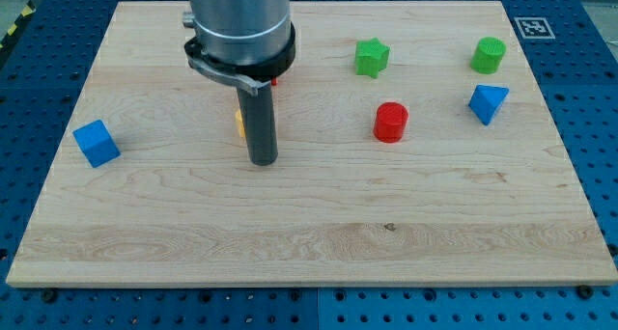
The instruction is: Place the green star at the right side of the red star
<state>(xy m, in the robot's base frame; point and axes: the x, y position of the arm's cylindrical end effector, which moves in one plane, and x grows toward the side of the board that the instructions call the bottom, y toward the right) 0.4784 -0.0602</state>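
My tip (264, 162) rests on the surface (319, 233) left of centre, well apart from the green star (371, 57) near the top edge; there are no fingers, only a rod. The approach looks unstarted. The red star (274, 80) hides behind the arm, as does a yellow block (238, 123).

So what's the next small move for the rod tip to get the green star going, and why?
Probably swing my tip toward the view's upper right, past the green star. The star lies far right of the red block peeking from behind the arm, so it needs pushing leftward from its right side.
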